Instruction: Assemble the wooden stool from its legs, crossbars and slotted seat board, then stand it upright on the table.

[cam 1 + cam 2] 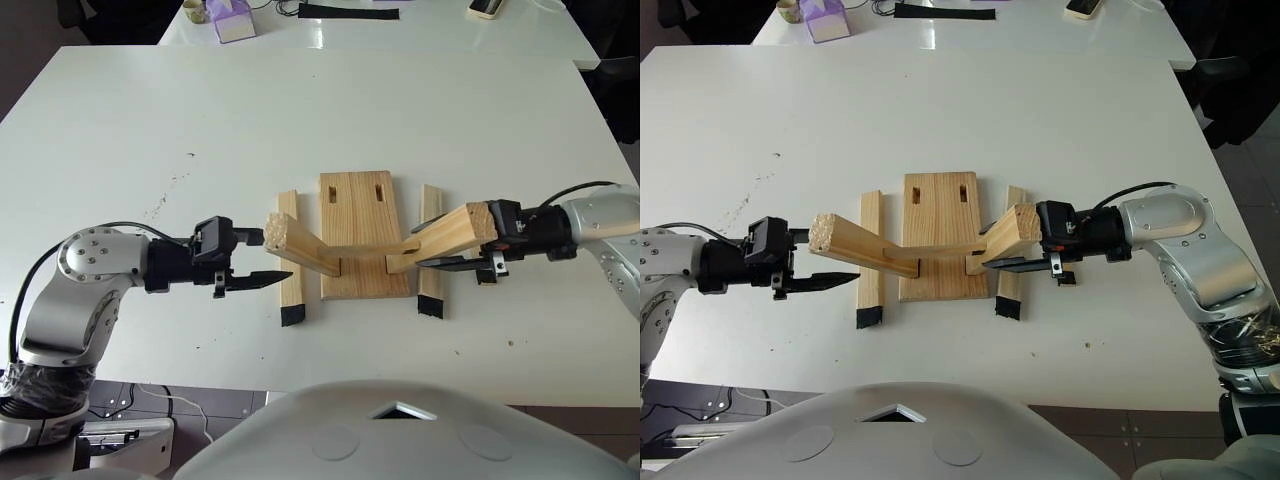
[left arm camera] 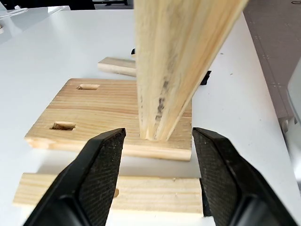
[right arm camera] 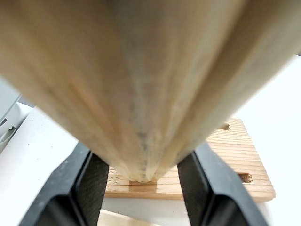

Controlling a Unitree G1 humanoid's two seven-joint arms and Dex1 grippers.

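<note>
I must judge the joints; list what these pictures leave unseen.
The board, near end and any slots there: head views, covered by the left leg and right leg.
Whether the left leg sits in a slot: left wrist view, its foot hides that.
Most of the board: right wrist view, right leg blocks it.

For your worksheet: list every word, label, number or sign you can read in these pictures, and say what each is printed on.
No text can be read in these pictures.
seat board: bare wood, no print.
legs: bare wood, no print.
purple box: any print is too small to read.
</note>
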